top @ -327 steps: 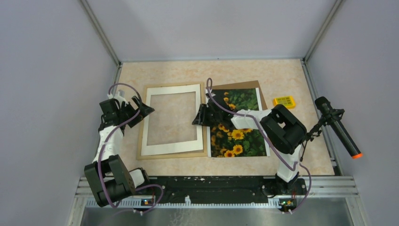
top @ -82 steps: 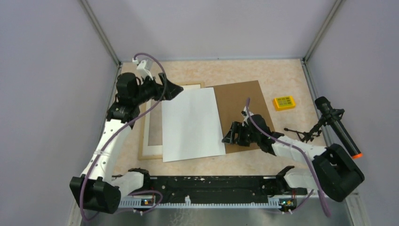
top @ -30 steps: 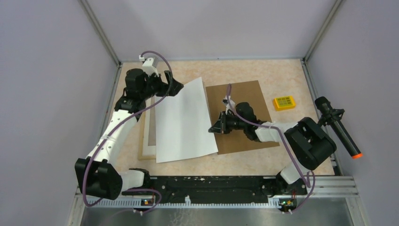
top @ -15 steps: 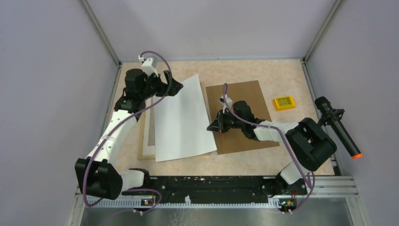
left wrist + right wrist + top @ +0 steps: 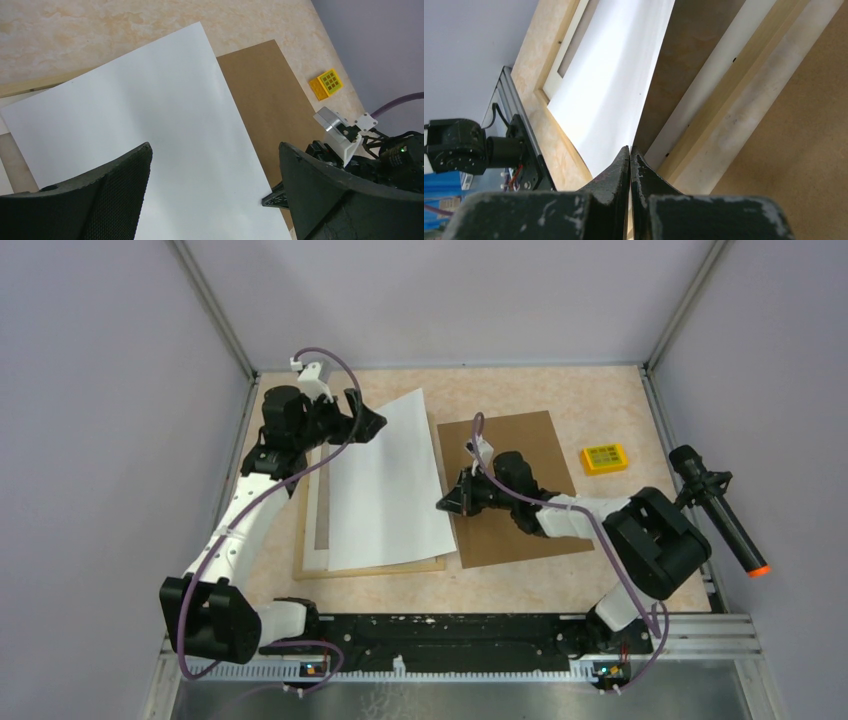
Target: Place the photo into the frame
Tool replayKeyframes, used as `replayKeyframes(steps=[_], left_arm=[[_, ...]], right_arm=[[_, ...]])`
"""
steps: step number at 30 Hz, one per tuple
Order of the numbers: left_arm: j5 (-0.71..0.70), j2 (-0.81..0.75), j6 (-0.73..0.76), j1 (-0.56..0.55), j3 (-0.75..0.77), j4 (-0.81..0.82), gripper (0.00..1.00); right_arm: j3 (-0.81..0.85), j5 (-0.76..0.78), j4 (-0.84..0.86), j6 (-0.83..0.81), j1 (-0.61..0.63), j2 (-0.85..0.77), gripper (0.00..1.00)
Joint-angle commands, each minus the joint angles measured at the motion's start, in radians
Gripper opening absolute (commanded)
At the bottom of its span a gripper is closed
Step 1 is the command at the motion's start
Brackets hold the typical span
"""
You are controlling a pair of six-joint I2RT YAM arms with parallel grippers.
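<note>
Grey partition walls enclose a beige marbled worktop (image 5: 600, 390), with both arm bases at its near edge.

The frame (image 5: 372, 567), of light wood, lies flat on the left half of the worktop, and a white mat (image 5: 317, 510) sits inside it. The photo (image 5: 385, 485) lies across the frame with its white reverse side up, skewed relative to the rails. It covers most of the frame opening. The mat shows along its left side and the near rail shows along its near edge.

The right fingers (image 5: 628, 159) are closed and pinch the right edge of the photo. In my right wrist view the sheet runs straight into the seam between them and appears lifted off the frame's right rail at that point. The left fingers (image 5: 368, 418) are spread wide and grip nothing, held high above the photo. They do not touch it.

A brown backing board (image 5: 520, 450) lies flat just right of the frame, under the right arm. A yellow block (image 5: 604, 457) sits right of the board, apart from it. A black cylinder with an orange tip (image 5: 720, 515) is at the right edge.
</note>
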Motion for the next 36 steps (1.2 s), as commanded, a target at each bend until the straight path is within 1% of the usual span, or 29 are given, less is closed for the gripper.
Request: replayKeyframes(steps=[1,6,11,19,22,30,32,36], left_arm=[[0.019,-0.015,-0.011,0.006,-0.009,0.054,0.99],[0.023,-0.013,-0.015,0.013,-0.01,0.057,0.99],[0.04,-0.01,-0.028,0.025,-0.013,0.063,0.99],[0.05,-0.009,-0.037,0.033,-0.016,0.07,0.99],[0.052,-0.008,-0.04,0.035,-0.017,0.07,0.99],[0.062,-0.009,-0.047,0.037,-0.019,0.076,0.99],[0.062,-0.008,-0.048,0.037,-0.021,0.076,0.99],[0.066,-0.002,-0.051,0.04,-0.02,0.077,0.99]], right_arm=[[0.071,0.007,0.1,0.043,0.008,0.068,0.0],[0.122,-0.009,0.079,0.084,0.011,0.137,0.0],[0.138,0.01,0.085,0.134,0.018,0.177,0.0],[0.203,0.048,0.08,0.185,0.063,0.265,0.0],[0.223,0.098,0.035,0.187,0.079,0.27,0.0],[0.227,0.09,0.025,0.183,0.087,0.266,0.0],[0.222,0.083,0.019,0.211,0.085,0.253,0.0],[0.213,0.073,0.012,0.321,0.076,0.234,0.0]])
